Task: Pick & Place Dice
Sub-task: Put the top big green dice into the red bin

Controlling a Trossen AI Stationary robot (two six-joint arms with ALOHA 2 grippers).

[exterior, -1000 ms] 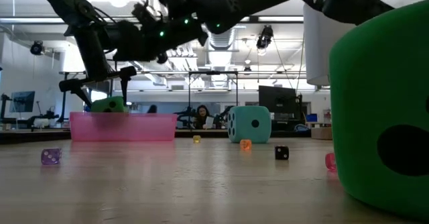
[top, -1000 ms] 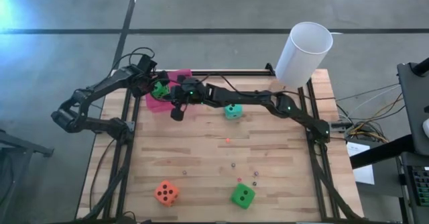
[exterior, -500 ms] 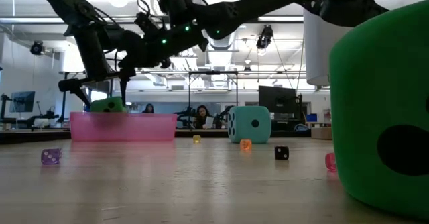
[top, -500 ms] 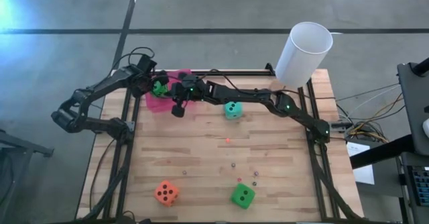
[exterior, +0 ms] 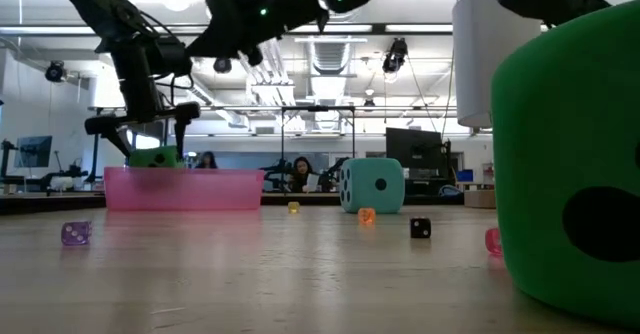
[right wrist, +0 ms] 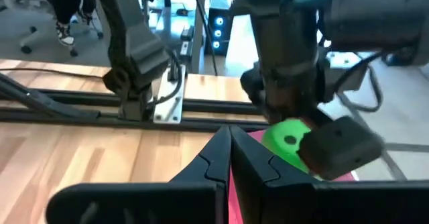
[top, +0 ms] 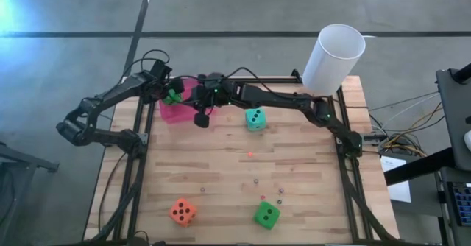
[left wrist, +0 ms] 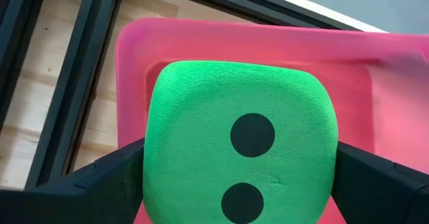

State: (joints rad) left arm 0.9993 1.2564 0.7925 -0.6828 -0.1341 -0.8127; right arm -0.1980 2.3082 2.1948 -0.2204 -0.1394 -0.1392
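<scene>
Green foam fills your left gripper (left wrist: 238, 184): the green die (top: 174, 96) sits between its spread fingers (left wrist: 100, 184), which flank it on both sides (whether they actually press it, you cannot tell), directly over the pink tray (top: 171, 112); your right gripper (top: 200, 119) is held high up near that tray with its fingers pressed together, holding nothing; the teal die (top: 255, 118) lies on the wooden table (top: 221, 172) close to the right arm; the orange die (top: 182, 211) and the second green die (top: 266, 215) rest well apart from both grippers, at the table's near edge.
</scene>
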